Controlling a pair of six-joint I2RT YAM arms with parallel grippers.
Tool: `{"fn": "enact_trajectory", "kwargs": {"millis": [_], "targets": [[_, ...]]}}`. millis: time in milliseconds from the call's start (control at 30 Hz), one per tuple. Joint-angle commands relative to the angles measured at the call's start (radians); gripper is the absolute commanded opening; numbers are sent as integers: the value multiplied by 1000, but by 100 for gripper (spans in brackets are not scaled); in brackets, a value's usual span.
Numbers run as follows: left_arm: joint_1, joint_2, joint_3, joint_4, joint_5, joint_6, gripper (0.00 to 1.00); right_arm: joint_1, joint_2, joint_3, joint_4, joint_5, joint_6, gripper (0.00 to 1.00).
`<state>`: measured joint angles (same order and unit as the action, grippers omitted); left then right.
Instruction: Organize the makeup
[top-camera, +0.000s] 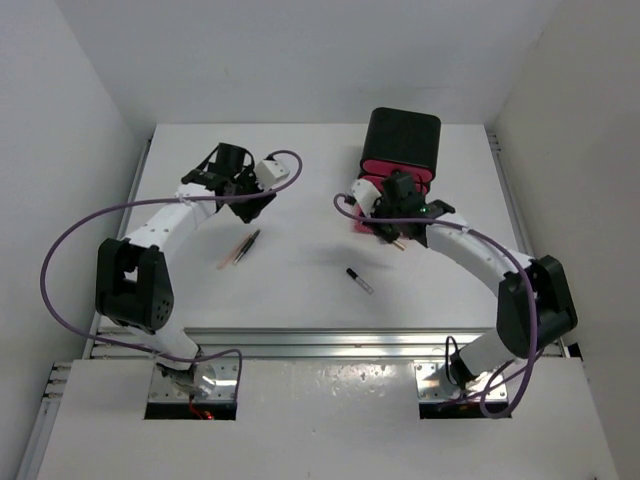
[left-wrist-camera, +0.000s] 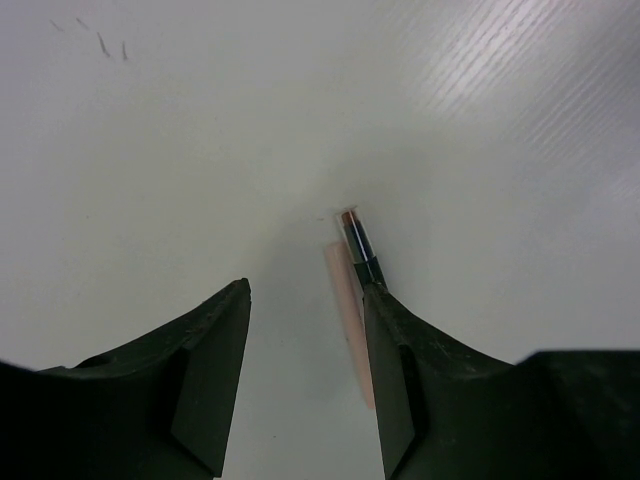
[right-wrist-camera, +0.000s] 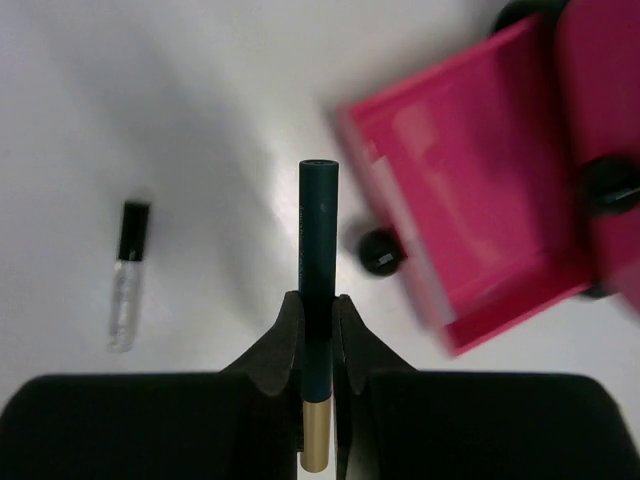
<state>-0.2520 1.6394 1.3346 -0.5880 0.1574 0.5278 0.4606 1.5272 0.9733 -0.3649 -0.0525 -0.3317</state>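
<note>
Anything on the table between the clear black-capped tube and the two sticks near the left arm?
No, bare table between tube and sticks, per the top view.

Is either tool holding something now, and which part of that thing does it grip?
The right tool grips a dark green stick near its gold end. The left tool is open and holds nothing.
</note>
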Motion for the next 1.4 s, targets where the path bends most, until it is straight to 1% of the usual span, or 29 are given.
{"fn": "enact_trajectory", "kwargs": {"millis": [0,33,100,133,233,333,400,467,533,567,600,633,700,733,767,833,967,1033,1200,1367], "targets": [[22,-44,-34,10,18,28,54,-31,10,167,-57,-21,-265,0],[31,-53,-49,10,18,28,54,-39,57,210,-69,-9,-282,0],[31,-53,-58,10,18,28,54,-60,94,249,-94,8,-364,0],[40,-64,-72,10,27,28,54,-59,114,293,-98,28,-444,0],[60,-82,-98,10,27,17,54,-71,244,361,-108,51,-533,0],[69,-95,-130,10,27,17,54,-88,301,387,-65,91,-562,0],[82,-107,-146,10,27,17,54,-91,317,390,-42,69,-573,0],[94,-107,-158,10,18,17,54,-91,327,383,-29,60,-579,8],[114,-107,-176,10,18,17,54,-91,343,378,-5,71,-576,19],[114,-107,-176,10,18,17,54,-91,347,378,-8,81,-575,22],[114,-107,-186,10,18,17,54,-94,353,381,-5,85,-573,27],[123,-98,-196,10,5,26,54,-94,355,383,-5,89,-561,38],[123,-89,-209,10,-4,50,54,-92,346,384,-5,94,-546,49],[135,-89,-221,10,-4,60,54,-94,337,380,10,98,-540,57],[135,-76,-221,10,-15,70,54,-94,330,374,15,100,-523,60],[157,-62,-221,10,-15,70,54,-97,312,364,30,109,-518,60],[166,-23,-230,10,-15,70,54,-94,255,325,41,129,-486,60],[175,-12,-230,1,10,70,54,-97,222,300,60,128,-458,60],[175,40,-241,-9,30,70,50,-97,124,185,93,125,-383,60],[175,73,-241,-9,67,70,50,-94,53,88,107,135,-348,59]]}}
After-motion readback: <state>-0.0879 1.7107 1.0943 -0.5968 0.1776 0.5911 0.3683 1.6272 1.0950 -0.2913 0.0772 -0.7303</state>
